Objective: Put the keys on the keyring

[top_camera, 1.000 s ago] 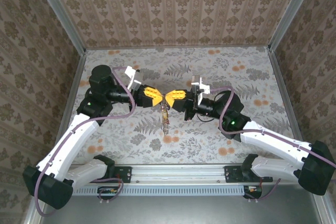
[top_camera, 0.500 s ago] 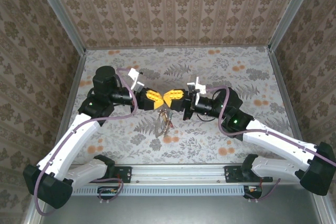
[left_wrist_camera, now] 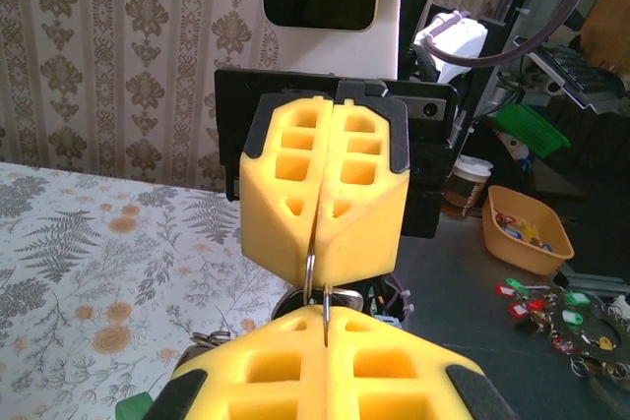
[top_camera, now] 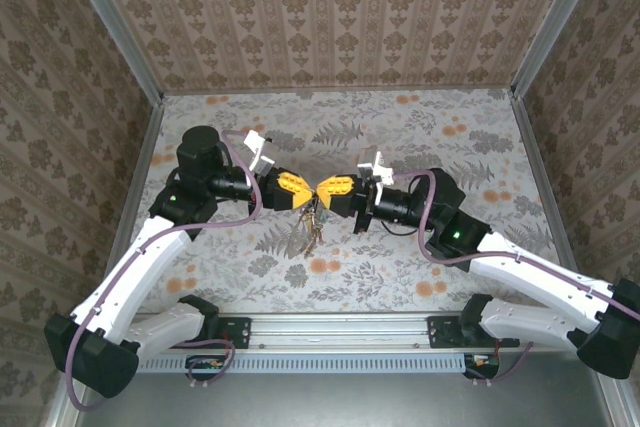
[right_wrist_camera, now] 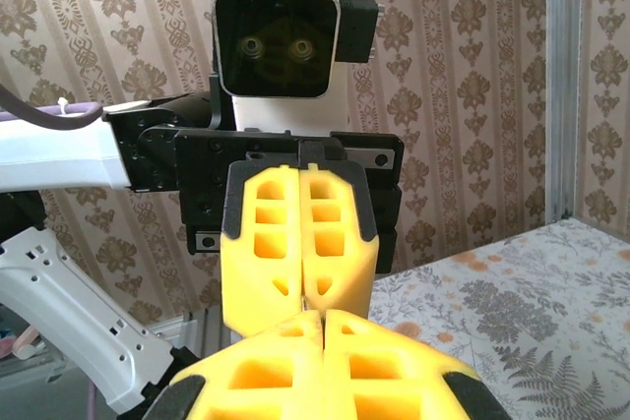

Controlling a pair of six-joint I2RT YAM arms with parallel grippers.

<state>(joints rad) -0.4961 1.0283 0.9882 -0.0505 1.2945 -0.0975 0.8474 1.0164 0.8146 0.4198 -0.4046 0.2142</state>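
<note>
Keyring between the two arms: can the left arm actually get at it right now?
Probably yes: it seems to be holding it. The keyring runs into the shut jaws of both arms, which meet tip to tip, with the keys dangling below.

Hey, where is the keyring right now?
In the top view the keyring hangs over mid-table, just below the spot where the left fingers and right fingers meet tip to tip.
</note>
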